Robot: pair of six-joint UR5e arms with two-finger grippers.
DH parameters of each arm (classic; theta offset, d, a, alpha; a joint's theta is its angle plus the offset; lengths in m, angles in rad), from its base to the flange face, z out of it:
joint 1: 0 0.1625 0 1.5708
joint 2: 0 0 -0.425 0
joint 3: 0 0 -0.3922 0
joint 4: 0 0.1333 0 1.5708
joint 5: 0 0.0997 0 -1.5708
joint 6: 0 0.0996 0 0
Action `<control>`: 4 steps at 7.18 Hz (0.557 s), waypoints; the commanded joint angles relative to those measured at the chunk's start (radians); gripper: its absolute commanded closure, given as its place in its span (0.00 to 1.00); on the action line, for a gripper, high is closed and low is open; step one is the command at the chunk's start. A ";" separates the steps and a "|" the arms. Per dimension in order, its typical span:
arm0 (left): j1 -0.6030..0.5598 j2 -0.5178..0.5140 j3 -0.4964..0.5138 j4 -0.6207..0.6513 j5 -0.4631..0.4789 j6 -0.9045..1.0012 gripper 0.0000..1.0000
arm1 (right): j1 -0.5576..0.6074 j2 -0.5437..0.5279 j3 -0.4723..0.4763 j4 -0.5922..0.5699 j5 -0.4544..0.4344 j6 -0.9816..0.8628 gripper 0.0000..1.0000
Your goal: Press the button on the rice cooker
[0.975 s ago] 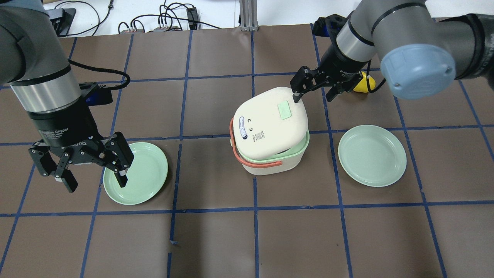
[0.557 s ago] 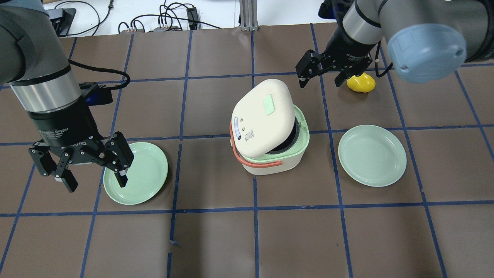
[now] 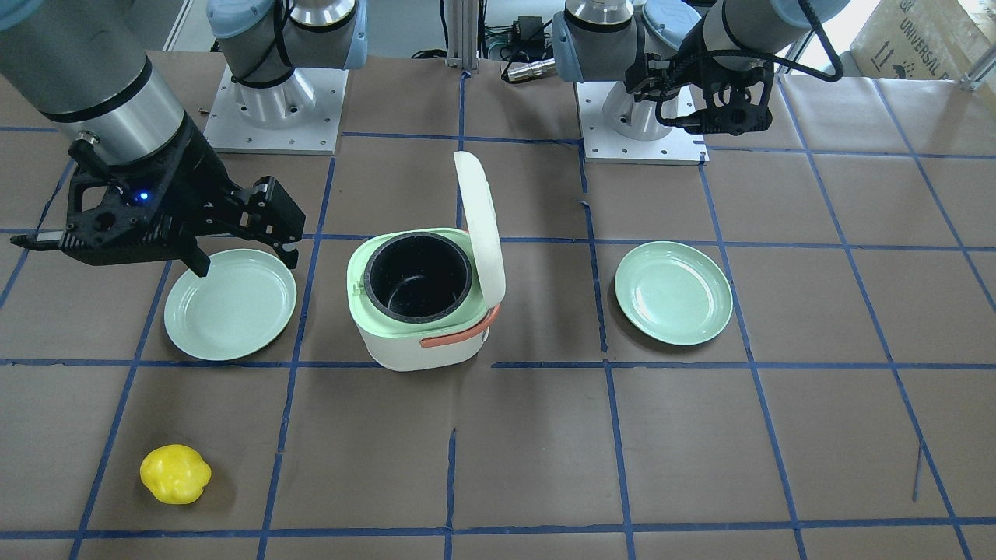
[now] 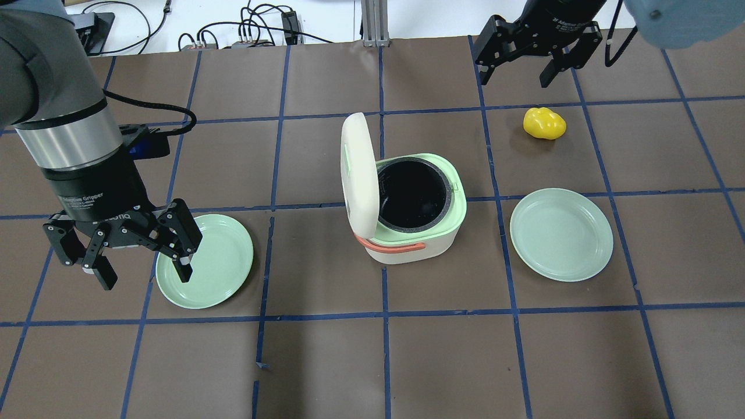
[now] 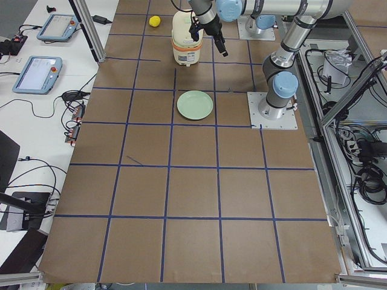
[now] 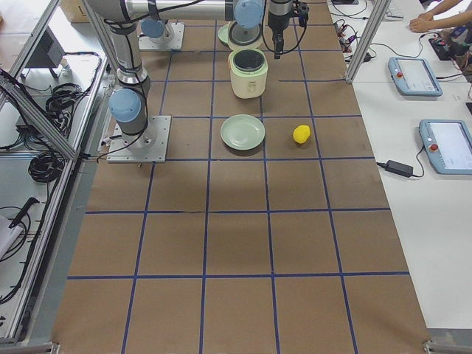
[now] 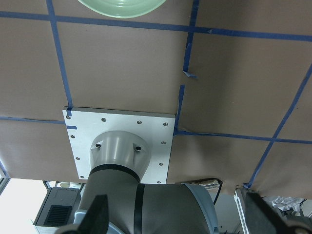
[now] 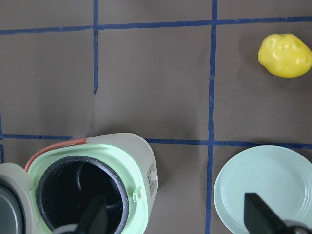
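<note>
The white and pale green rice cooker (image 4: 410,244) stands mid-table with its lid (image 4: 356,169) swung upright, showing the black inner pot (image 3: 419,278). A small white latch button (image 8: 152,179) sits on its front wall. My right gripper (image 4: 515,74) is open and empty, raised beyond the cooker near the table's far edge. It looks down on the cooker in the right wrist view. My left gripper (image 4: 145,278) is open and empty, hovering over the left edge of a green plate (image 4: 218,262).
A second green plate (image 4: 561,234) lies right of the cooker. A yellow fruit-like object (image 4: 544,123) lies at the far right, below my right gripper. The arm bases (image 3: 276,109) are bolted at the robot's side. Cables lie beyond the far edge.
The cooker's lid has sprung from nearly closed to fully upright. My right gripper has pulled back from the lid, up and toward the far edge. The left arm has not moved.
</note>
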 commanded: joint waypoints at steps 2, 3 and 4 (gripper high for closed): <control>0.000 0.000 0.000 0.000 0.000 0.000 0.00 | 0.004 -0.001 -0.021 0.000 -0.004 0.004 0.01; 0.000 0.000 0.000 0.000 0.000 0.000 0.00 | 0.004 -0.004 -0.018 0.006 -0.026 0.004 0.01; 0.000 0.000 0.000 0.000 0.000 0.000 0.00 | 0.004 -0.006 -0.020 0.009 -0.106 0.011 0.01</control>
